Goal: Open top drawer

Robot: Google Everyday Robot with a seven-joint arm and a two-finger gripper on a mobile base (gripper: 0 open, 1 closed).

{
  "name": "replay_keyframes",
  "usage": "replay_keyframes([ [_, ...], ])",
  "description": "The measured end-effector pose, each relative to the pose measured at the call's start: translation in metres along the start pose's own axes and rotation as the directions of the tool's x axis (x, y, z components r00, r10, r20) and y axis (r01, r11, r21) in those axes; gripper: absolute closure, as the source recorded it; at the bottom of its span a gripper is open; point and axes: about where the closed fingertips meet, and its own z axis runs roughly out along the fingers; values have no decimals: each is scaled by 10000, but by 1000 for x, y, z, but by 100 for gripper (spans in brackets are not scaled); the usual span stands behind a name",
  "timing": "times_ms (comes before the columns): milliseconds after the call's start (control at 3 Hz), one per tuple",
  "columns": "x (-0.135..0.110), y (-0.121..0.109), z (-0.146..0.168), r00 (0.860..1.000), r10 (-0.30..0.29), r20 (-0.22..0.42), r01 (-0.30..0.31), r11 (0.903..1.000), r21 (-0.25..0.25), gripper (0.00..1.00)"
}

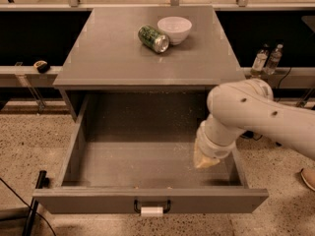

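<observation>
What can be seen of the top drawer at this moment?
The top drawer is a wide, deep grey box, matte like painted metal or laminate, pulled far out from under the grey cabinet top. Its flat front carries a small black handle with a white rectangular tag. Pale specks dot its floor. The gripper hangs inside it near the right wall; whether it touches the drawer cannot be told.
</observation>
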Motion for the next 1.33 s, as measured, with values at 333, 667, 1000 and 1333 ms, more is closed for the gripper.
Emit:
replay_keyframes([
  [333, 22, 3, 20, 9936, 1096, 290, -1096, 9940, -21, 100],
  [667, 37, 27, 25, 9763, 2159, 153, -2155, 9762, -236, 100],
  [1000, 34, 59, 25, 9641, 2648, 220, -2633, 9631, -556, 100],
  [1333, 32, 61, 24, 9646, 2624, 272, -2604, 9635, -617, 100],
])
